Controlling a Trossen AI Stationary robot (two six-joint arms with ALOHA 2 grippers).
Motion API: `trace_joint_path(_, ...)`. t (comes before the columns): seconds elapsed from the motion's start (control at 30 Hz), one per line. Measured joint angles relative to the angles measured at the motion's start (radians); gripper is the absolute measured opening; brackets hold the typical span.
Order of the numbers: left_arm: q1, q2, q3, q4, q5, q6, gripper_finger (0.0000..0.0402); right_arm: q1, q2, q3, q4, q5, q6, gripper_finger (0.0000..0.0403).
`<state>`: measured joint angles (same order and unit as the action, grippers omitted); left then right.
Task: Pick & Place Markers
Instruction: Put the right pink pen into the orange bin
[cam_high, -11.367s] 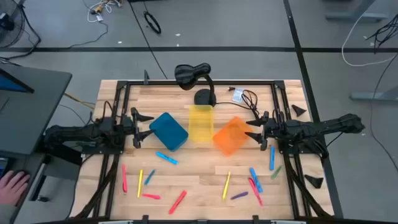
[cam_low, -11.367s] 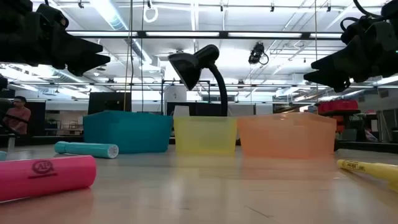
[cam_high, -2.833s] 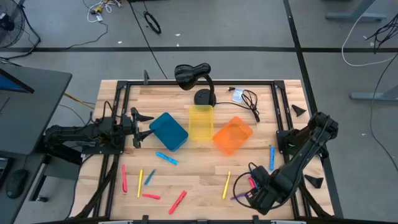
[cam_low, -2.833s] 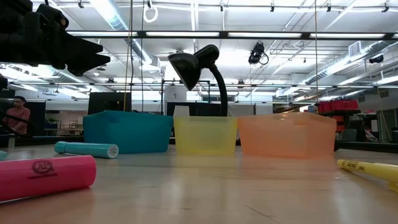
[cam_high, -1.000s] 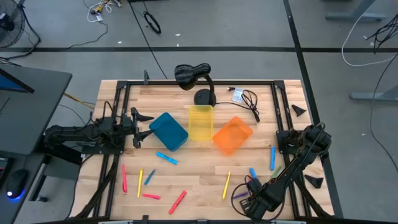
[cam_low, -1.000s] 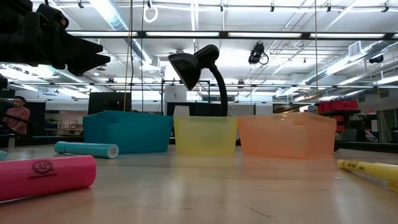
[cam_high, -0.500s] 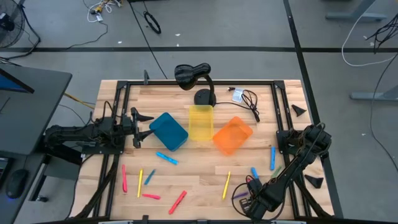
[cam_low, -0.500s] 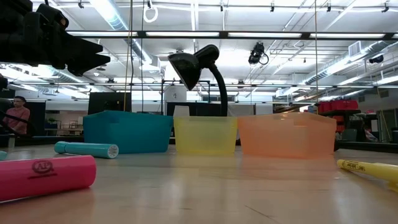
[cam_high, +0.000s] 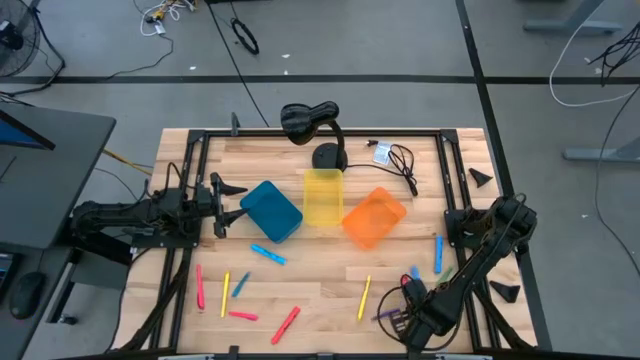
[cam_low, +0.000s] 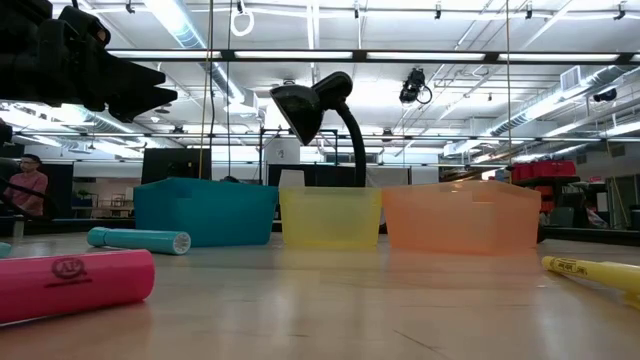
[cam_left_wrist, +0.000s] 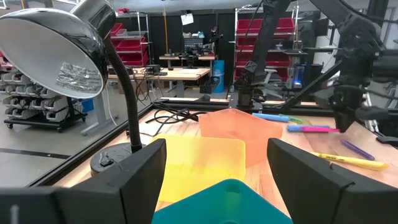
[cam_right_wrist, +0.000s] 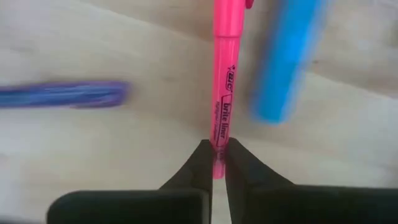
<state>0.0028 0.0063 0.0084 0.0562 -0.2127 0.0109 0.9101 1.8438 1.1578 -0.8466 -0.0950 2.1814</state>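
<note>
Several markers lie on the near half of the table: pink (cam_high: 199, 285), yellow (cam_high: 225, 293), blue (cam_high: 268, 254), purple (cam_high: 385, 315) and others. At the near right my right gripper (cam_right_wrist: 217, 160) is shut on a pink marker (cam_right_wrist: 222, 87), with a blue marker (cam_right_wrist: 283, 62) and a purple marker (cam_right_wrist: 62, 94) lying on either side of it. My left gripper (cam_left_wrist: 217, 180) waits open at the table's left, beside the blue bin (cam_high: 271, 211). The yellow bin (cam_high: 322, 197) and the orange bin (cam_high: 373, 217) stand to the blue bin's right. My right gripper pinches the pink marker between its two fingertips at one end of the barrel (cam_right_wrist: 218, 144). The fingers come down from above and close across its width. The rest of the marker reaches straight out beyond the fingertips, about level (cam_left_wrist: 314, 129). Whether it is clear of the wood, I cannot tell.
A black desk lamp (cam_high: 310, 122) stands at the far middle behind the bins, with a cable (cam_high: 400, 160) to its right. A yellow marker (cam_high: 364, 297) and a blue one (cam_high: 438, 253) lie close to my right arm. Black frame rails run along both table sides.
My right arm has moved down and toward the table's near edge at the near right. The pink marker and the blue one beside it have shifted slightly; nothing else on the table has moved.
</note>
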Motion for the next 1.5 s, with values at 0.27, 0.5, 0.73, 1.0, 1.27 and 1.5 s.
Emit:
trace_joint_path(0.27,0.0,0.0,0.0,0.0,0.0,0.0,0.0286,-0.022,-0.074,0.001,-0.045,-0.013,-0.094,0.0016)
trace_joint_path(0.5,0.0,0.0,0.0,0.0,0.0,0.0,0.0286,-0.07,-0.146,0.002,-0.051,-0.018,-0.197,0.0016)
trace_joint_path(0.73,0.0,0.0,0.0,0.0,0.0,0.0,0.0286,-0.125,-0.232,0.004,-0.107,-0.02,-0.381,0.0016)
trace_joint_path(1.0,0.0,0.0,0.0,0.0,0.0,0.0,0.0286,-0.214,-0.326,0.004,-0.231,-0.077,-0.748,0.0016)
trace_joint_path(1.27,0.0,0.0,0.0,0.0,0.0,0.0,0.0286,-0.317,-0.365,0.004,-0.336,-0.139,-1.174,0.0016)
trace_joint_path(1.5,0.0,0.0,0.0,0.0,0.0,0.0,0.0286,-0.385,-0.365,0.005,-0.398,-0.127,-1.61,0.0016)
